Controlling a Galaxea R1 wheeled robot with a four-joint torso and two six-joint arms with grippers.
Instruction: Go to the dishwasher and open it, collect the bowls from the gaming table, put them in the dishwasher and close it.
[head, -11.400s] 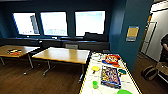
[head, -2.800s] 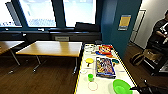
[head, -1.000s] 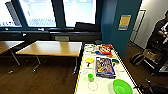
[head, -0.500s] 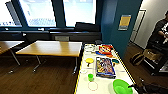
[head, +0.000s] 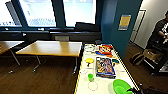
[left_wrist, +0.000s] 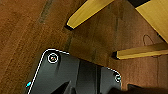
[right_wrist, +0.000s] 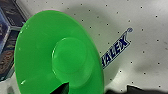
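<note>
The gaming table (head: 105, 86), long and white-topped, runs away from me on the right with colourful board-game boxes (head: 105, 67) on it. A green bowl (head: 121, 86) lies at its near end. A yellow paddle (head: 89, 60) sits farther back, near the left edge. My right gripper (head: 134, 89) shows as a dark shape right beside the green bowl. In the right wrist view the green bowl (right_wrist: 60, 55) looms large and close on the white speckled top (right_wrist: 140, 22). The dishwasher is out of view.
A small green cup (head: 90, 77) and a thin ring (head: 93, 86) lie near the table's left edge. Wooden tables (head: 50, 48) stand to the left over brown floor (left_wrist: 22, 27). A person (head: 160, 30) stands at the far right by a dark cart (head: 157, 60).
Since the oldest frame the camera has come closer to the white table. Over the last second the green bowl and the rest hardly shift.
</note>
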